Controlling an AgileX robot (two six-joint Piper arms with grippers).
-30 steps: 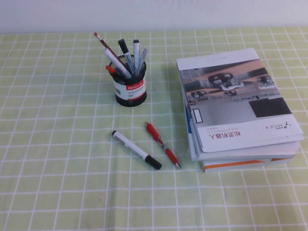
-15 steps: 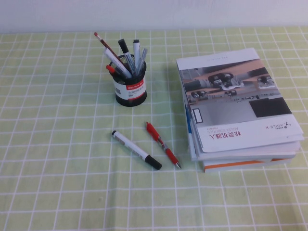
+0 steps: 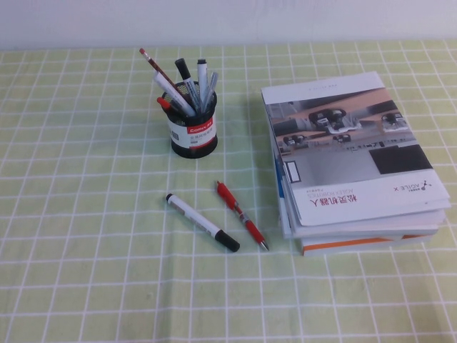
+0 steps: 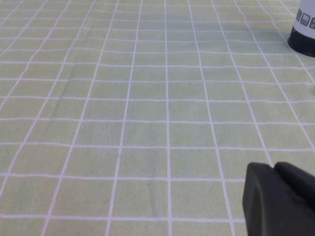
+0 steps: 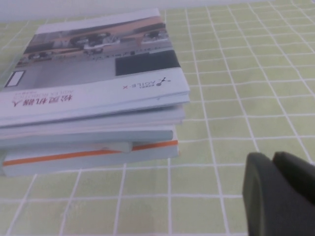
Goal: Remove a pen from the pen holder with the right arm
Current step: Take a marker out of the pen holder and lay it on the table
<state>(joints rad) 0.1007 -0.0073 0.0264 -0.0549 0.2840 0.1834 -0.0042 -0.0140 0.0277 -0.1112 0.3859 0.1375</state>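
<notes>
- Two pens flat on the checked green tablecloth (image 3: 86, 214), in front of the pen holder (image 3: 193, 128): white marker (image 3: 203, 222) with black cap, and red pen (image 3: 243, 215) beside it, not touching
- Several pens (image 3: 202, 80) standing or leaning in the black mesh pen holder, a little left of centre, none gripped
- Right of the holder and well apart, stack of books (image 3: 353, 161)
- Low over bare cloth, left gripper (image 4: 274, 172), jaws together and empty, the holder's base far off
- Low over the cloth beside the book stack's corner, right gripper (image 5: 273, 162), jaws together on nothing, well apart from the pen holder
</notes>
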